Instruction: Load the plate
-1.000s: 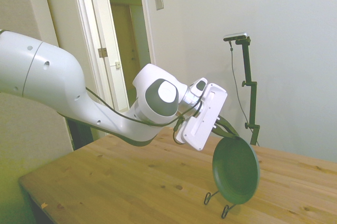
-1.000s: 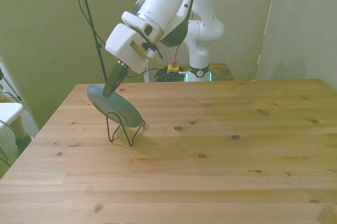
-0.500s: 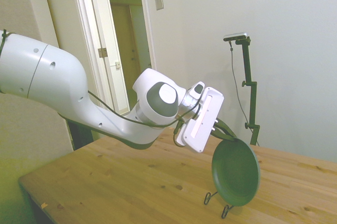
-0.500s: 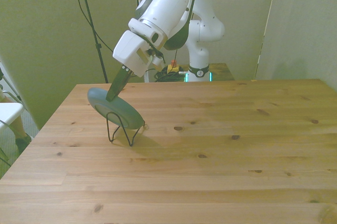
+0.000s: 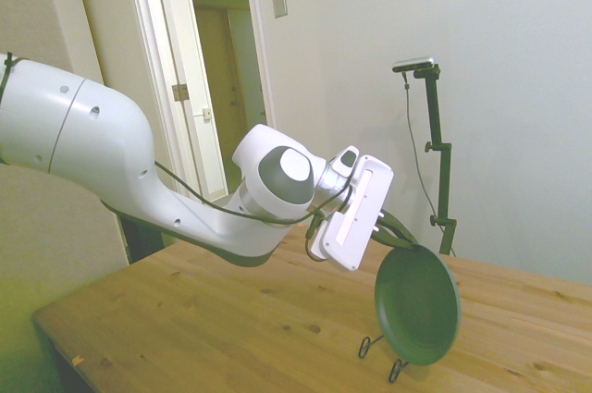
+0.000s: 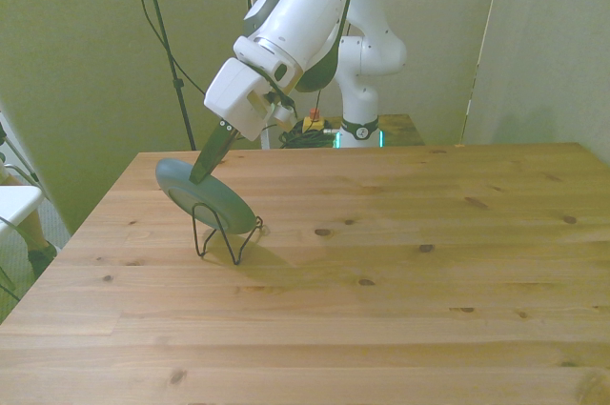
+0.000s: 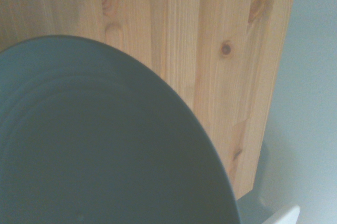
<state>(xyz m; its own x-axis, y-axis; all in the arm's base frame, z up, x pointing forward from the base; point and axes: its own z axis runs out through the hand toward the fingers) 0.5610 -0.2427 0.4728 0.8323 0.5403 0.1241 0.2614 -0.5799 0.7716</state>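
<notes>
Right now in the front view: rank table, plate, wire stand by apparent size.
1. Table: largest, fills the lower half of the view.
2. Plate: far smaller, tilted on edge, so it looks foreshortened.
3. Wire stand: smallest; thin loops under the plate, partly hidden by it.

The white arm (image 5: 120, 171) reaches in low over the table from the side view's left, its rounded wrist joint (image 5: 282, 176) bent so that the flat white gripper body slants downward. In the front view the arm (image 6: 295, 24) descends from its base toward the front view's left. The gripper (image 6: 202, 173) points down at a slant, its dark fingers (image 5: 400, 229) drawn close together at the upper rim of a plate (image 6: 205, 197), pinching it.
</notes>
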